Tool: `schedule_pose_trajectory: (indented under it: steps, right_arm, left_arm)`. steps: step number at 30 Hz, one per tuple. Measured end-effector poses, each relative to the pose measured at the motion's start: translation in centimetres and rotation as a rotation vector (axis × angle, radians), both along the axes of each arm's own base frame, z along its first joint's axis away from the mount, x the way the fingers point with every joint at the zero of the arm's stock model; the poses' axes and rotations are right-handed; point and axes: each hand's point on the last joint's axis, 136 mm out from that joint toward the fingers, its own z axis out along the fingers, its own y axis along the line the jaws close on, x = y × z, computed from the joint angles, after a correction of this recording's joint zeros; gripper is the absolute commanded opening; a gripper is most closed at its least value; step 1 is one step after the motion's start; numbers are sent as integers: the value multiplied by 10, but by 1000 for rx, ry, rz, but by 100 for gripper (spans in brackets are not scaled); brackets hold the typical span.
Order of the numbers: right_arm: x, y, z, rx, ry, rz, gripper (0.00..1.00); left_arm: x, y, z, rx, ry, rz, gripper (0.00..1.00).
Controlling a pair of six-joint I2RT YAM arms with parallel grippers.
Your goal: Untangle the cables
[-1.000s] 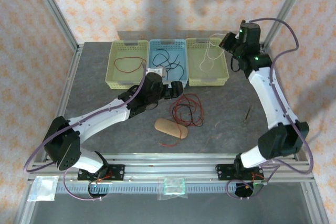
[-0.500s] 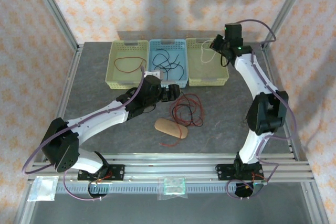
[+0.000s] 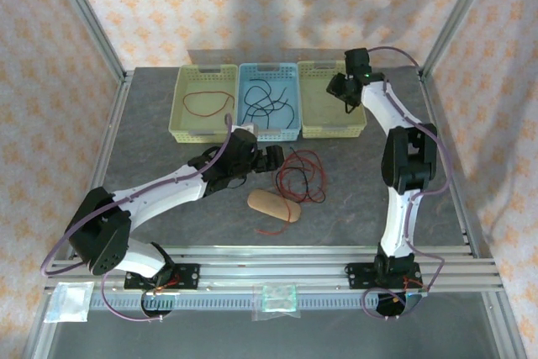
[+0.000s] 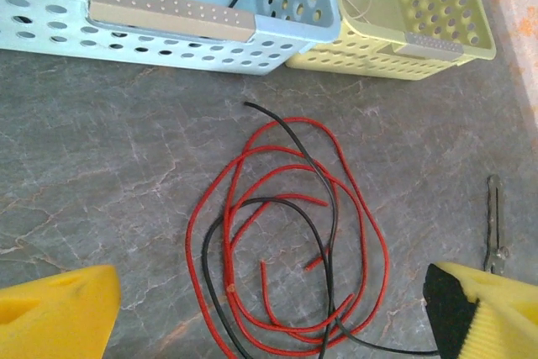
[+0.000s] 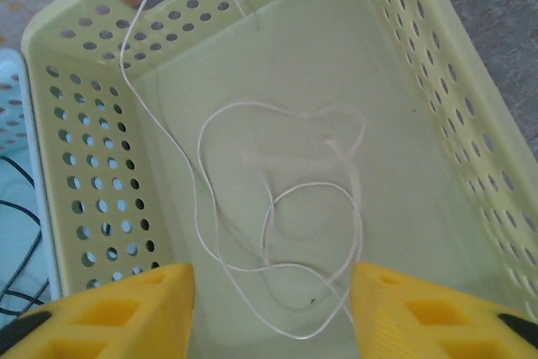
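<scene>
A tangle of red and black cables (image 3: 301,176) lies on the grey table; in the left wrist view red loops (image 4: 188,266) cross a black strand (image 4: 331,253). My left gripper (image 3: 282,157) hovers just left of the tangle, and its jaws (image 4: 269,325) stand open with nothing between them. My right gripper (image 3: 340,90) is over the right yellow-green basket (image 3: 332,128). It is open (image 5: 271,317), and a thin white cable (image 5: 266,267) lies loose on the basket floor below it. A red cable (image 3: 204,104) lies in the left yellow basket, black cables (image 3: 267,102) in the blue one.
Three baskets stand in a row at the back of the table. A tan oval pad (image 3: 274,205) lies near the tangle, with a short red strand (image 3: 271,231) in front of it. A small metal piece (image 4: 494,216) lies right of the tangle. Aluminium frame posts flank the table.
My right arm swung left and down over the right basket and its gripper opened, letting go of the white cable, which now lies in the basket. My left gripper shifted slightly nearer the tangle.
</scene>
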Motion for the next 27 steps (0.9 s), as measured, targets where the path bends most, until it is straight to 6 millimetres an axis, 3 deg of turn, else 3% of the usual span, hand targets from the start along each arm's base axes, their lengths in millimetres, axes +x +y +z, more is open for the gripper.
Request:
schedule_pose_trajectory:
  steps: [4,7,12,16,20,27]
  right_arm:
    - [-3,-2,10,-29,-10,2,62]
    - [-14,-2,30,-53,-40,6,60]
    - [-67,7,82,-55,-125,40,53]
    - [-117,14,106,-23,-195,76,50]
    - [-157,10,106,3,-209,83,48]
    - [-202,1,97,25,-213,79,45]
  left_arm:
    - [-1,-2,-8,6,19,-9,89]
    - [-2,-5,-18,18,45,-23,87]
    - [-3,-4,-38,84,106,-21,75]
    - [0,-9,-43,143,145,-11,68]
    - [0,-15,-53,188,191,-8,52]
    - [2,-16,-77,270,282,9,36]
